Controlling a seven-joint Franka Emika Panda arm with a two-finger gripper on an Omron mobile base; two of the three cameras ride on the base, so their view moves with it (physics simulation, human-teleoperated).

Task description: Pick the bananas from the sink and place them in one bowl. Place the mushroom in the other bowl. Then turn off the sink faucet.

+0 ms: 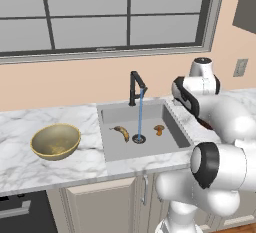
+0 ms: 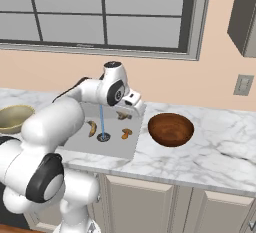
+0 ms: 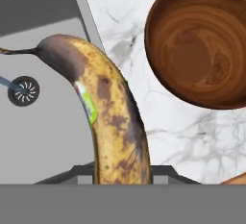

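Banana [image 3: 115,122] nearest the lens, clamped in my claw [image 2: 131,111], hanging over the sink [image 1: 170,122] edge, near the brown bowl [image 2: 171,129]. Second banana [image 1: 120,132] and mushroom [image 1: 159,130] lie in the basin. Risk, I judge: releasing short drops it on the table [image 2: 210,147].

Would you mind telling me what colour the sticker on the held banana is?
The sticker on the banana is bright green with white and a touch of red, clearest in the hand view.
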